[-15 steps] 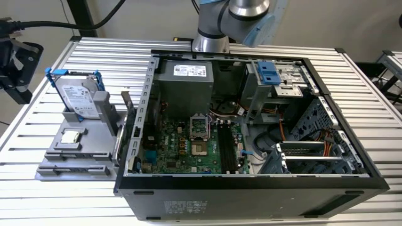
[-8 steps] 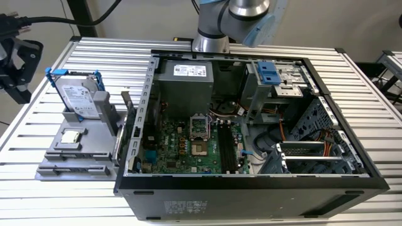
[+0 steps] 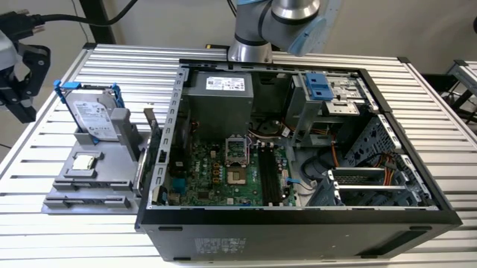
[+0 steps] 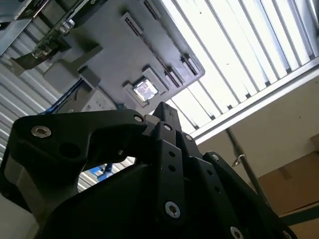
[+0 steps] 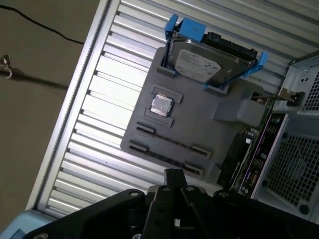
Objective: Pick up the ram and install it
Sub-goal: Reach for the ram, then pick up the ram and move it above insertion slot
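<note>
gripper (image 5: 174, 175) above gray holder tray (image 5: 149, 130) | jaws: closed | ram (image 5: 236, 162) sits in tray's long slotted brackets

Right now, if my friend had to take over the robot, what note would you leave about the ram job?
Tool: hovers above the grey holder on the table, beside the computer case. It touches nothing that I can see.
Ram: what looks like it sits in the holder's long slotted brackets.
Slots: the long black slots on the motherboard look empty.
Also on the holder: the hard drive and the square chip. These are not part of the job.
Done: nothing yet.
Left: the whole job, pickup and install.
</note>
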{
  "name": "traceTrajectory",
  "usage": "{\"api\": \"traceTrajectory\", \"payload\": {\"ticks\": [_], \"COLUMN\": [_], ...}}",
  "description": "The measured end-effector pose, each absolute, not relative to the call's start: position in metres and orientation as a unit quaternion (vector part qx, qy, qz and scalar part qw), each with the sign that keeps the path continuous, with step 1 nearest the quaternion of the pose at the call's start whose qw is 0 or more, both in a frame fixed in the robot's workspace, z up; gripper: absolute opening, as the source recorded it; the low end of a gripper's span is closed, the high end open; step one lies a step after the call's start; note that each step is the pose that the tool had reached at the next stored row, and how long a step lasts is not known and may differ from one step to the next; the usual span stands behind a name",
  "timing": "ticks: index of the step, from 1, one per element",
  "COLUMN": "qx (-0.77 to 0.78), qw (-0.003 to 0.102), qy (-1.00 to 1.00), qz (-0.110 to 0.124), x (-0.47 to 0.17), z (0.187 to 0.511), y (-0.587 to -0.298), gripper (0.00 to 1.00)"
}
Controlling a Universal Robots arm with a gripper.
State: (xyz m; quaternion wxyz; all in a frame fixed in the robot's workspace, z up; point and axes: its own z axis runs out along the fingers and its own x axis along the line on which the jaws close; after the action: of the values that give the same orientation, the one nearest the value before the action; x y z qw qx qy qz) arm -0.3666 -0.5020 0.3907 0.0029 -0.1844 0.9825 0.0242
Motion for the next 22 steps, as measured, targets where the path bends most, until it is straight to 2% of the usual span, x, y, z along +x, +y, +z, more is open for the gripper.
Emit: {"api": "traceTrajectory", "payload": {"ticks": [22], "qx": [-0.309], "qw": [0.001], "qy": [0.951], "qz": [0.023], "x": [-0.3666], "z": [0.3919], "y": [-0.5009], "gripper": [0.0]}}
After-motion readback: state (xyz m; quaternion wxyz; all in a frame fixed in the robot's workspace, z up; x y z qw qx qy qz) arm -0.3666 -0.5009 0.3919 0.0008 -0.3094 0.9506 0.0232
